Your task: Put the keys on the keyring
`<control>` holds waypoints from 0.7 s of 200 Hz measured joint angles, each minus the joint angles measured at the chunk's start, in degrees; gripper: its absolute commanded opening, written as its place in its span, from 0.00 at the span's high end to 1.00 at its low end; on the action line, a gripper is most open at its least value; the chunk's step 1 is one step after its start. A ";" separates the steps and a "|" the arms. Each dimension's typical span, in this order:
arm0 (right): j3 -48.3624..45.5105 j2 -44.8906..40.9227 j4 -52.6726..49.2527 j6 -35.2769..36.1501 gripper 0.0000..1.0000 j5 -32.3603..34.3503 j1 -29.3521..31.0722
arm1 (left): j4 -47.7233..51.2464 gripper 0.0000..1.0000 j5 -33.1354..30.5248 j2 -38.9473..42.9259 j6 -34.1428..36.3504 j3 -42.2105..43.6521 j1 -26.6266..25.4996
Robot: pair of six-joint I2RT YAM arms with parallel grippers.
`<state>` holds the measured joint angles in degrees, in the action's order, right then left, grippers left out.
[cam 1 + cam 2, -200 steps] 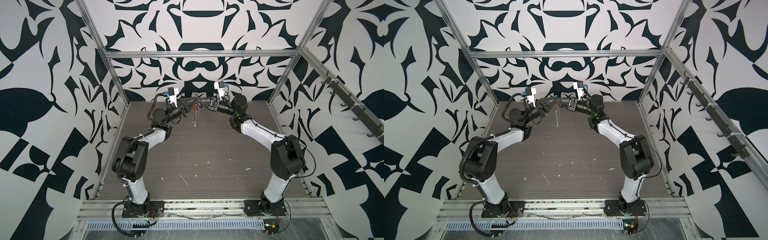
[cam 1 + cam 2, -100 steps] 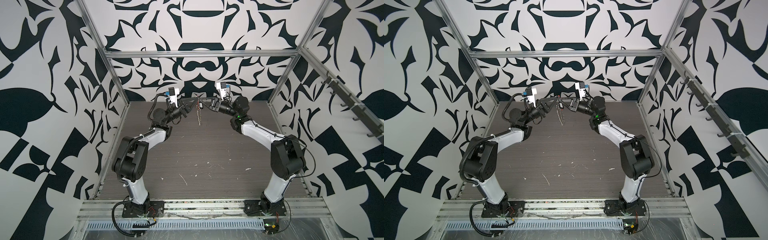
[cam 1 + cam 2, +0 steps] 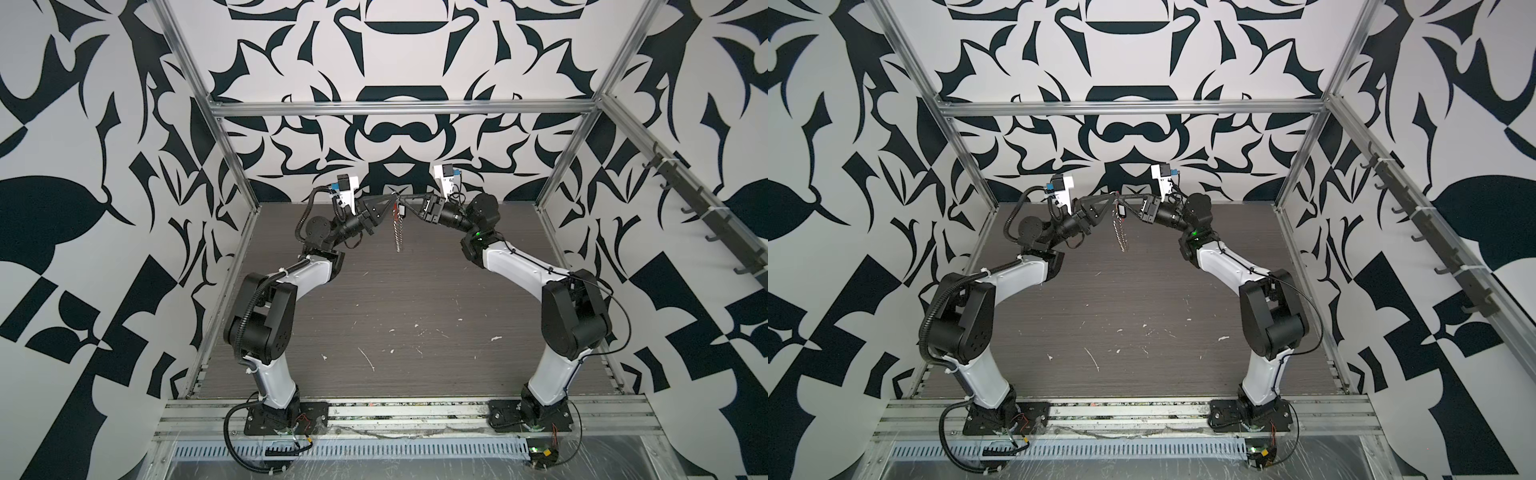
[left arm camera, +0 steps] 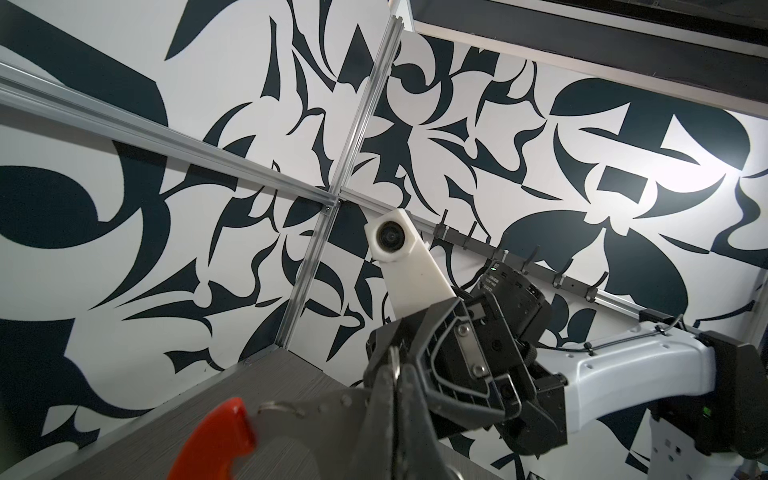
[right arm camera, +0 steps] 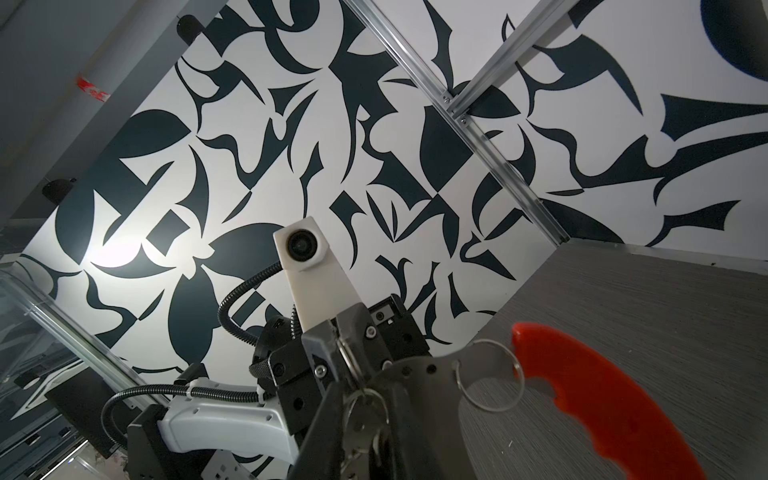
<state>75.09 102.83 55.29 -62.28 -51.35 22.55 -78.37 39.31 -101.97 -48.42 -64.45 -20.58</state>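
The left gripper (image 3: 392,199) is squeezing shut on the top of the keyring (image 3: 398,232), and its silver chain is hanging down above the table (image 3: 374,299). The right gripper (image 3: 406,200) is meeting it tip to tip, but I cannot tell if it is pinching anything. The little black key (image 3: 402,212) is dangling just under it

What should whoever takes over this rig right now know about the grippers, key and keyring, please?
Left gripper: jaws shut, pinching a thin silver ring.
Right gripper: jaws apparently shut on the silvery chain-link keyring with a curved red plastic section.
Both meet above the back of the grey table; the chain hangs free, the small black oblong key fob just under the tips.
Done: both things lifted. To do: confirm the fob is threaded; I cannot tell.
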 measured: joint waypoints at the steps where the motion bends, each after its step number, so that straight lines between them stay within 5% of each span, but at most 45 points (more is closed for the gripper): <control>1: 0.00 0.02 0.07 -0.09 0.80 0.00 0.00 | 0.02 1.00 0.02 0.00 -0.02 -0.07 0.00; 140: -1.57 -0.63 -2.23 -0.07 0.80 -0.66 -0.70 | -0.07 1.00 -0.52 0.00 -0.66 -2.80 -0.11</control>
<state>73.52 102.19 53.06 -62.35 -52.01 21.85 -78.43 38.79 -101.97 -49.08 -67.24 -20.69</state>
